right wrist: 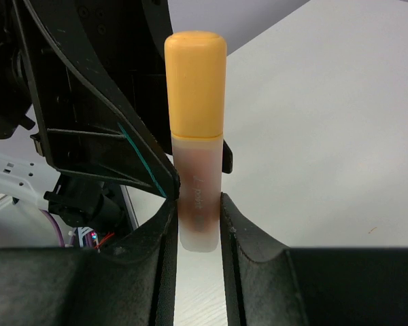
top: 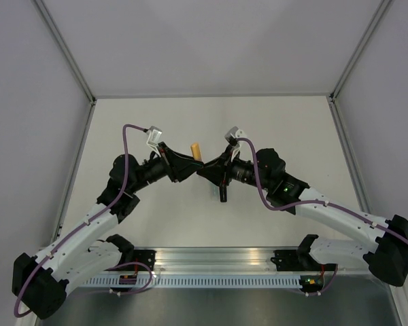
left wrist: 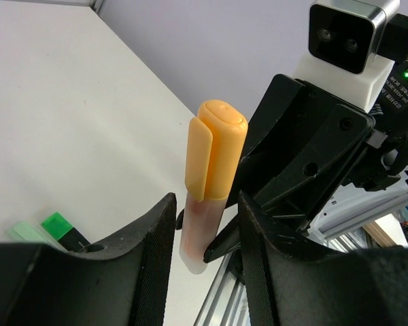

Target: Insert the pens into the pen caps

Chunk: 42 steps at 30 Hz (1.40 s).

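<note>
Aloft, salmon pen, orange cap fitted, clamped in right gripper, faint script unreadable, left gripper parted around it

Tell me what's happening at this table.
The right gripper is clamped on the salmon orange pen, holding it upright. Its orange cap is already on. The left gripper straddles the pen, apparently not touching it. A black-and-green pen and a pale mint piece lie on the table.
</note>
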{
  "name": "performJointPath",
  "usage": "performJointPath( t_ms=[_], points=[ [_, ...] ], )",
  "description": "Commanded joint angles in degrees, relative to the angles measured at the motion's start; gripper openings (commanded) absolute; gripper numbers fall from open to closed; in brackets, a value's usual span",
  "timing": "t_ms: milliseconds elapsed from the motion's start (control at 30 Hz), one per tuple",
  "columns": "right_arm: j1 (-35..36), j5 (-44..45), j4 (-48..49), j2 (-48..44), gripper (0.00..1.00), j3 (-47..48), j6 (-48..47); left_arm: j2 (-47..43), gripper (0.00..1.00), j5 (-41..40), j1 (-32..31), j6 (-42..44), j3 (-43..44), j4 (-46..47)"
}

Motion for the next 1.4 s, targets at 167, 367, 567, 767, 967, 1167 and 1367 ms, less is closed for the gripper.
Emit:
performJointPath(
  t_ms=[167, 367, 567, 767, 967, 1167, 1367],
  points=[
    [1.8, 4.8, 0.3, 0.8, 0.00, 3.0, -1.9, 0.3, 0.42, -5.0, -1.2, 2.4, 2.7, -1.7],
    [2.4, 7.6, 0.8, 0.4, 0.00, 3.0, -2.1, 0.4, 0.21, -4.4, -1.5, 2.1, 2.7, -1.6],
    [2.4, 7.4, 0.1, 0.3, 0.00, 3.3, -2.6, 0.3, 0.03, -0.6, -1.5, 0.6, 0.8, 3.0],
    [2.5, 4.1, -1.4, -0.9, 0.33, 3.6, -4.8, -1.1, 0.02, 5.1, -1.5, -1.5, -1.1, 9.5],
    [2.4, -0.1, -2.8, -2.8, 0.38, 3.3, -6.0, -3.5, 0.02, 12.4, -1.5, -1.8, -1.9, 14.0],
    [2.3, -6.0, -0.1, -2.8, 0.28, 2.7, -4.4, -4.1, 0.02, 19.9, -1.5, -4.8, -3.2, 22.2],
    [2.3, -10.4, 3.2, -3.0, 0.21, 1.5, -1.8, -5.4, 0.02, 21.9, -1.5, -5.3, -4.0, 24.5]
  ],
)
